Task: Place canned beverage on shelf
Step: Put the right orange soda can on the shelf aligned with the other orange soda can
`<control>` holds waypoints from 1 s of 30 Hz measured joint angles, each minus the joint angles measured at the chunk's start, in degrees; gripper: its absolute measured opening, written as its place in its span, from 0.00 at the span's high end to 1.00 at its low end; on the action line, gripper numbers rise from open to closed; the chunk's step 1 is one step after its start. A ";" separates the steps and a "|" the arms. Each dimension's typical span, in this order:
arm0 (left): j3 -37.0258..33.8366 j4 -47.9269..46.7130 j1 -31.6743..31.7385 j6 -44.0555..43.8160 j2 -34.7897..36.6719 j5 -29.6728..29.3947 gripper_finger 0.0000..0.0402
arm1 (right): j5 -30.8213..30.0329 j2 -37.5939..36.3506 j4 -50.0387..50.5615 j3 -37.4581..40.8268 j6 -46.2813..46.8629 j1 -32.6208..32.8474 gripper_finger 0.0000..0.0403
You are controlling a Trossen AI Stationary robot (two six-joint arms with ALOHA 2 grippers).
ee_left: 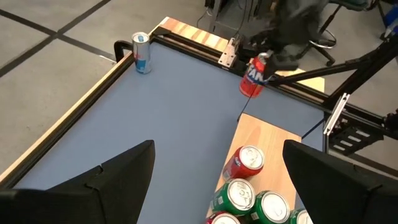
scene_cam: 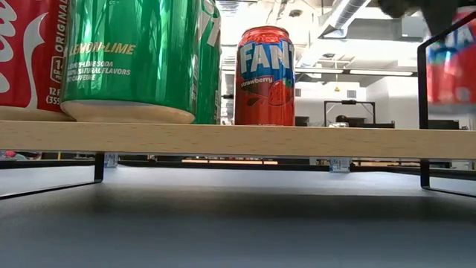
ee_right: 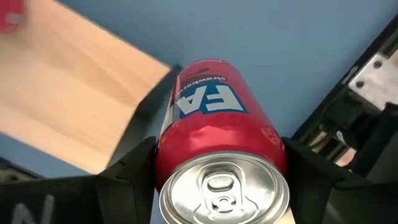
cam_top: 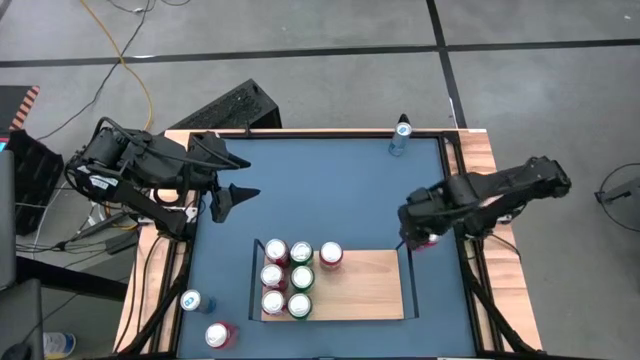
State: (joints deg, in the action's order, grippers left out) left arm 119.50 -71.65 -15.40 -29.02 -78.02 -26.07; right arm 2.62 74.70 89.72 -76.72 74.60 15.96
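My right gripper [cam_top: 420,236] is shut on a red Fanta strawberry can [ee_right: 217,143], just off the right short end of the light-wood shelf [cam_top: 370,290]. The can also shows in the left wrist view [ee_left: 254,76] and, blurred, at the right edge of the low view [scene_cam: 450,67]. Several red and green cans [cam_top: 290,275] stand upright on the shelf's left half. My left gripper [cam_top: 232,175] is open and empty over the table's far left part. My right gripper pinches the can's side wall just below its top rim [ee_right: 163,163] between the two fingers [ee_right: 134,168], one on each side. The fingers come from above, pointing almost straight down. The can hangs below them, upright and lifted clear of the table.
A slim blue can [cam_top: 401,135] stands at the table's far edge. Two more cans [cam_top: 191,300] [cam_top: 218,335] stand off the shelf at the near left. The shelf's black rail [cam_top: 411,280] is beside the held can. The shelf's right half is bare wood.
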 joint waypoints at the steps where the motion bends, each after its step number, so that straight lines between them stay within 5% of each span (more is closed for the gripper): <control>1: 0.00 -0.01 0.01 -0.13 0.00 0.07 0.16 | 1.00 0.00 0.04 1.38 -0.78 -0.69 0.36; 8: 0.00 0.00 0.01 -0.31 0.00 0.25 0.16 | -0.84 -1.49 -0.39 4.52 -4.69 -3.65 0.36; 18: 0.00 0.09 0.01 -0.22 0.00 -0.18 0.16 | -7.54 -6.12 0.21 3.95 -22.40 -18.43 0.36; 24: 0.00 0.10 0.01 -0.47 0.00 -1.64 0.16 | -5.78 -0.77 0.37 -2.42 -45.60 -20.35 0.36; 30: 0.00 0.12 0.00 -2.01 0.00 -1.84 0.16 | -5.93 7.73 0.27 -14.45 -55.86 -19.29 0.36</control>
State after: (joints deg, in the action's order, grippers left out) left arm 119.50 -71.53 -15.40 -31.02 -78.02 -27.91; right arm -3.32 82.42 89.99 -91.18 18.74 -3.33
